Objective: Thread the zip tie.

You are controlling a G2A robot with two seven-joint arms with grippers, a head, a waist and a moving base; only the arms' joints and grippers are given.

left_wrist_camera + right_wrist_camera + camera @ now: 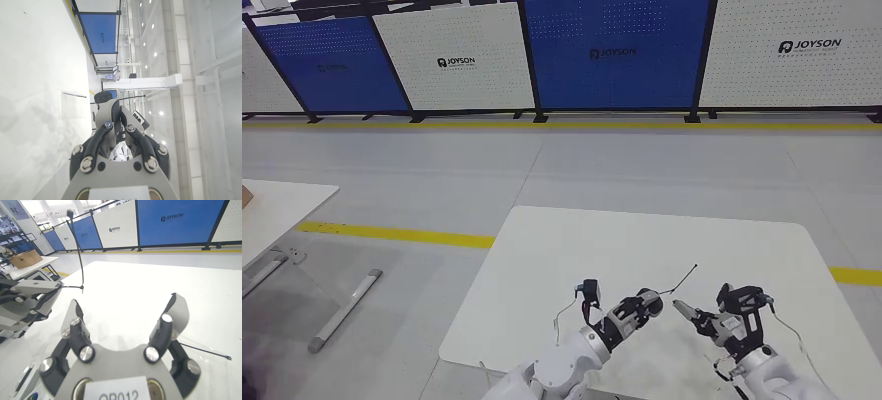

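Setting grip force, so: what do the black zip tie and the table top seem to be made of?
The zip tie looks like matte black flexible plastic, probably nylon: its thin strap bows without creasing. The table top looks like smooth white laminate or coated board, faintly glossy; its core cannot be told.

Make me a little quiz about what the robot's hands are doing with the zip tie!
1. True or false: the right gripper is open and holds nothing.
2. Which one pinches the thin black plastic zip tie? A) left gripper B) right gripper
3. Fill in: both grippers hover over a flat white ____.
Key: 1 true; 2 A; 3 table.
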